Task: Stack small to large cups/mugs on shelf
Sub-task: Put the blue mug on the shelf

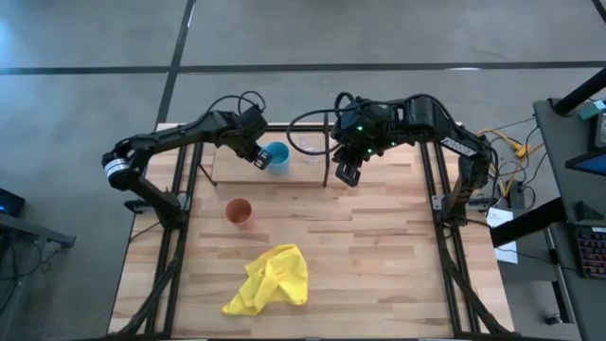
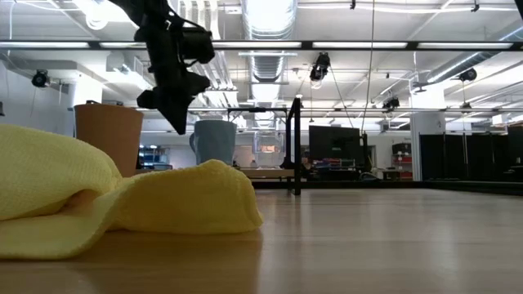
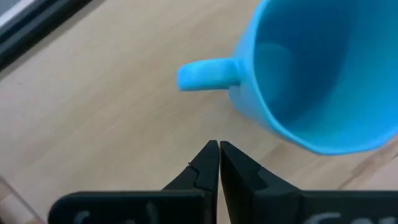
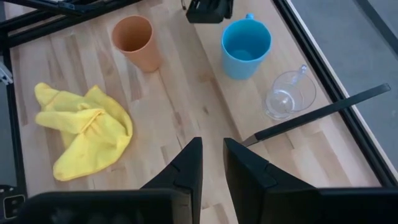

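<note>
The blue mug [image 1: 277, 156] stands upright on the pale shelf board [image 1: 227, 169] at the table's far side, its handle [image 3: 208, 74] pointing toward my left gripper [image 1: 258, 157]. That gripper is shut and hangs just left of the mug [image 3: 323, 74], tips [image 3: 219, 149] short of the handle. The clear glass cup [image 4: 289, 93] stands on the board between the mug [image 4: 247, 46] and the black divider [image 1: 329, 161]. The orange tumbler [image 1: 239, 211] stands upright on the tabletop nearer me. My right gripper [image 1: 347, 172] hovers right of the divider, fingers slightly apart [image 4: 212, 149].
A crumpled yellow cloth [image 1: 270, 279] lies on the near middle of the tabletop and fills the low view's foreground [image 2: 122, 204]. Black frame rods run along both table sides [image 1: 431, 189]. Cables loop from my arms. Bare wood lies right of the divider.
</note>
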You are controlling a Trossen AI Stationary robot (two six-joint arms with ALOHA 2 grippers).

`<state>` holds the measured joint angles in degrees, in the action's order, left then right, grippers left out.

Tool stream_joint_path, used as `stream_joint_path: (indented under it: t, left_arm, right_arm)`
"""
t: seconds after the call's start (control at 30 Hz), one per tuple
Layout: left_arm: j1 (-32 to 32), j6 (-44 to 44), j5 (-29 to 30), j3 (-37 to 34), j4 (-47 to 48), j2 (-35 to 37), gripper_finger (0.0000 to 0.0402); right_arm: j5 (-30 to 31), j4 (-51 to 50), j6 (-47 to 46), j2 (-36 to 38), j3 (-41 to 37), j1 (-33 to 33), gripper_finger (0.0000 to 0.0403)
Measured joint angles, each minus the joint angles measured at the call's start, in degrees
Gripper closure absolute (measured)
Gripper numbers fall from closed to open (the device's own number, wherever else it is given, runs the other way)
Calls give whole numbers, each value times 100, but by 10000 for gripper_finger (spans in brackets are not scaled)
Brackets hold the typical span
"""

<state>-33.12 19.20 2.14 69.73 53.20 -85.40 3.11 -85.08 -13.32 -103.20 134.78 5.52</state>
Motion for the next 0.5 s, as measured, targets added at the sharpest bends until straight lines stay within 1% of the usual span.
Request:
stream_joint_path:
  t: [0.13,0.3,0.5]
  left_arm:
    - [-1,-112,160,-2,-238,-106,401]
    - [-17,-177,181,-2,-644,-209,402]
    - [-78,-185,215,-4,-629,-299,402]
  right_arm:
    - [2,2,-14,0,0,0,344]
    - [0,0,-15,0,0,0,344]
    - [0,0,-16,0,1,0,344]
